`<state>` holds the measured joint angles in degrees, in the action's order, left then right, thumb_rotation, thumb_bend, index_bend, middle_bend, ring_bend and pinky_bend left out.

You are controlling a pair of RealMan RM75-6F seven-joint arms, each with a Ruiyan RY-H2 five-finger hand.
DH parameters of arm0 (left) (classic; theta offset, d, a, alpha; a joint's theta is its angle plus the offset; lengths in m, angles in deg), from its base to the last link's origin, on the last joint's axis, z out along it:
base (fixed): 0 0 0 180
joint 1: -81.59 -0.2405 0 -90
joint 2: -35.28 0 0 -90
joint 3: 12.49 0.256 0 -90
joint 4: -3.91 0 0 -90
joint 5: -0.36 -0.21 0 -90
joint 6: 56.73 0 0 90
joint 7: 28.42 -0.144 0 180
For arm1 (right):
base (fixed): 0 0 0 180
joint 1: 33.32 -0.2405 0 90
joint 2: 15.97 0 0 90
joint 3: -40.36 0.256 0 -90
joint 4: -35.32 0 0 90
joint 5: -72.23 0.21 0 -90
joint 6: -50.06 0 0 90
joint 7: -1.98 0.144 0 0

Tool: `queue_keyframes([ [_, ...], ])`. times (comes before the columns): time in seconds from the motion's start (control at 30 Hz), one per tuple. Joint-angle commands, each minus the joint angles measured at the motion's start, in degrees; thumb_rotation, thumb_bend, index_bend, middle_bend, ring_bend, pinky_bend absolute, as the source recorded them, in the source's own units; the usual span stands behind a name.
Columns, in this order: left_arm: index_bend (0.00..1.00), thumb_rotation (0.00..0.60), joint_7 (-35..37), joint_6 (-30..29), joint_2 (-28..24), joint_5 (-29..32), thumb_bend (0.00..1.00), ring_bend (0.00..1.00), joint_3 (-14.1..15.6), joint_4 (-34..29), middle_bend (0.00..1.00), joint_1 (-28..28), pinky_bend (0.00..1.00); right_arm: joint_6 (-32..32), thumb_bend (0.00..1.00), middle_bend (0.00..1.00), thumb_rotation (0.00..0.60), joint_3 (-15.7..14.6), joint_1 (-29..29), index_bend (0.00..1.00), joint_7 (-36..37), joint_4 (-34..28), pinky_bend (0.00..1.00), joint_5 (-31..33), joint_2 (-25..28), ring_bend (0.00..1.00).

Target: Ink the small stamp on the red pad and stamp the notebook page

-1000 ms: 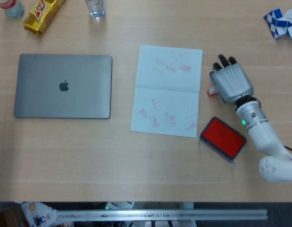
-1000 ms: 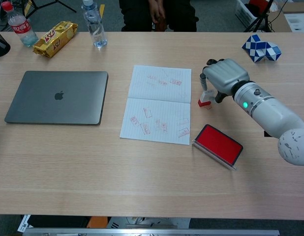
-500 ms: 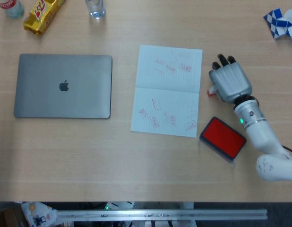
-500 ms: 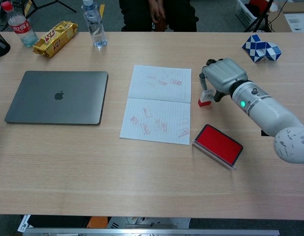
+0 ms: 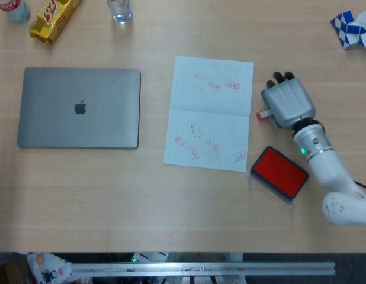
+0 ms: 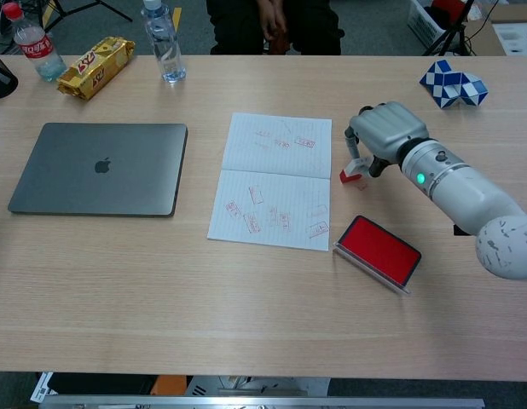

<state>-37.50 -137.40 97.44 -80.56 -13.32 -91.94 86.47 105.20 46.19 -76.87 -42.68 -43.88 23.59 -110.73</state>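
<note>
Your right robot hand (image 6: 379, 136) sits palm-down just off the right edge of the open notebook page (image 5: 211, 112), its fingers curled downward and pinching the small stamp (image 6: 356, 170). The stamp is tilted, its red base pointing toward the page and lying at the paper's right edge; you cannot tell from either view whether it touches the worktop (image 5: 171, 207). The forearm runs back toward the near right, passing just beside the far right corner of the red ink pad (image 5: 279, 172), which lies open near the page's near right corner. Between the pad and the page there is only a narrow strip of bare wood. The page carries red stamp marks in both halves, with blank paper along its left side. A closed grey laptop (image 5: 79, 107) lies well apart on the left. Your left robot hand appears in neither view.
</note>
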Motion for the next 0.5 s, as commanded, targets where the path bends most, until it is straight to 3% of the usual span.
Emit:
queue_keyframes([
  [0.03,0.0,0.6,-0.1,0.0,0.0,-0.1,0.21,0.01,0.0,-0.1,0.0,0.1,0.02,-2.2,0.32,0.4,0.6,0.8,0.0,0.64,1.4,-5.8,0.23,2.4,4.8,0.19],
  [0.27,0.0,0.6,-0.6,0.1,-0.2,-0.6,0.21,0.01,0.2,-0.8,0.0,0.2,0.02,-4.2,0.32,0.44,0.6,0.3,-0.8,0.67,2.3,-16.6,0.25,4.3,14.6,0.24],
  [0.5,0.0,0.6,-0.9,0.0,-0.3,-0.8,0.21,0.01,0.4,-1.5,0.0,0.1,0.02,-5.6,0.36,0.52,0.6,-3.0,-0.9,0.72,3.1,-24.3,0.36,-0.3,21.5,0.36],
])
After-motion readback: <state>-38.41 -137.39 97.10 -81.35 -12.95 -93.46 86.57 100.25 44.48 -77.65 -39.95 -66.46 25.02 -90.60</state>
